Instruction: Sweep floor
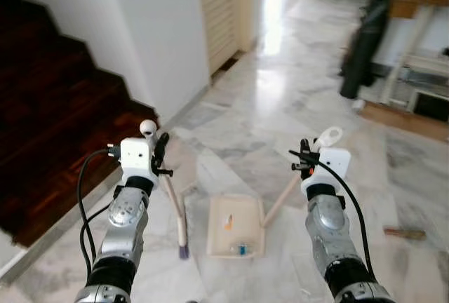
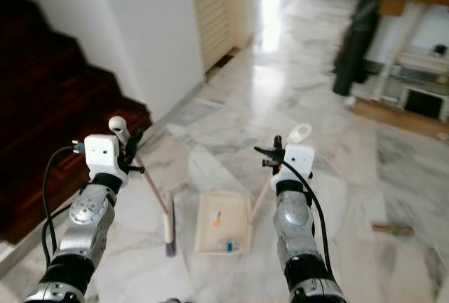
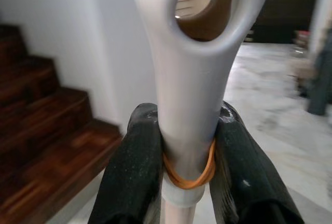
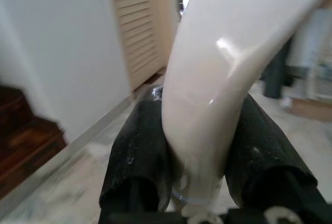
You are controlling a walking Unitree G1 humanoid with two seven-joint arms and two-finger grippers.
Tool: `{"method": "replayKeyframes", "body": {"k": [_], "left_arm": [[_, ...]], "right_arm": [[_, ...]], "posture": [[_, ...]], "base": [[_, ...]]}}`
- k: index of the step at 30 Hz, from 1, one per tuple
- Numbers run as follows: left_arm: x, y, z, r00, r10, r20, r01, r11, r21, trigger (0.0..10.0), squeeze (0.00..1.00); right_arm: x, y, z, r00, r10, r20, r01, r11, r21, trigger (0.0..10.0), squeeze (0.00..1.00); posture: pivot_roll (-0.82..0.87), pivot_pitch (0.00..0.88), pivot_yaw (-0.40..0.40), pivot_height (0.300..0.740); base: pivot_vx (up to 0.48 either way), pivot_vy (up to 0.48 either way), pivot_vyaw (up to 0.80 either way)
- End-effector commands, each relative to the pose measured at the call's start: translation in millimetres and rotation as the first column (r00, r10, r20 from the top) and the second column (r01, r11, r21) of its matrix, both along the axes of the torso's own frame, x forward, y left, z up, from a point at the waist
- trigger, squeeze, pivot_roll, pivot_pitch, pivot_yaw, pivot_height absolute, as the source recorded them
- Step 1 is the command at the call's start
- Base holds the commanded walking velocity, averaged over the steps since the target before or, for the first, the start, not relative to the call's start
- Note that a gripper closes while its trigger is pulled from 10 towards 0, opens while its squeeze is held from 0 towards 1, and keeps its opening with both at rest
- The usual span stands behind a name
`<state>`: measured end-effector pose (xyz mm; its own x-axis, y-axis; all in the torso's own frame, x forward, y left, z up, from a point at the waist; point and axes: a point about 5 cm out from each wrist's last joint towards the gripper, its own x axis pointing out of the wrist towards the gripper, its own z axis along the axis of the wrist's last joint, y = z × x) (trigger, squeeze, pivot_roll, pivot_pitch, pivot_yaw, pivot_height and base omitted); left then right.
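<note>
**Broom and dustpan held over marble floor**

Nearest: left claw [image 1: 161, 154], fingers clamped on the pale broom handle [image 3: 194, 79], just below its looped end; orange rubber band [image 3: 188, 175] wrapped round the handle between the black fingers [image 3: 136, 169]. Right claw [image 1: 306, 158], closed tight on the cream dustpan handle [image 4: 218, 79], gripped near its top loop.

Below, between both arms: broom [image 1: 175, 208] slanting down from the left claw to a dark purple bristle tip touching the floor [image 1: 295, 85]. Just beside it, cream dustpan [image 1: 236, 227] lying flat on the marble, with small orange and blue scraps inside.

To the right, apart from the dustpan: small brown object [image 1: 405, 233] on the floor, kind not discernible.

Left side: dark wooden stairs [image 1: 49, 106] and white wall [image 1: 161, 29].

Farther: louvred door [image 1: 219, 8], blurred dark bag [image 1: 363, 43] leaning by a white shelf unit [image 1: 421, 78].
</note>
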<state>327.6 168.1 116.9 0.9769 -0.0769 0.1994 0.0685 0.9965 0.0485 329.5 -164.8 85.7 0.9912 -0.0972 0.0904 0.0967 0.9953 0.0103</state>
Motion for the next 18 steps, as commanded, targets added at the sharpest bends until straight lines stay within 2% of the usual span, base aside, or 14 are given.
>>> {"method": "replayKeyframes", "body": {"k": [1,18], "left_arm": [[1.4,1.9,7,0.999,0.006,0.047,-0.006,1.0,0.008,10.0,0.0],[5.7,-8.1,7,0.999,-0.013,0.041,0.013,1.0,0.007,10.0,0.0]], "right_arm": [[7.2,8.9,18,0.997,0.023,0.073,-0.024,1.0,0.005,10.0,0.0],[8.8,8.1,19,0.997,0.027,0.07,-0.028,1.0,0.003,10.0,0.0]], "posture": [[0.08,0.0,0.033,0.74],[0.08,0.0,0.028,0.74]], "base": [[0.0,0.0,0.74],[0.0,0.0,0.67]]}}
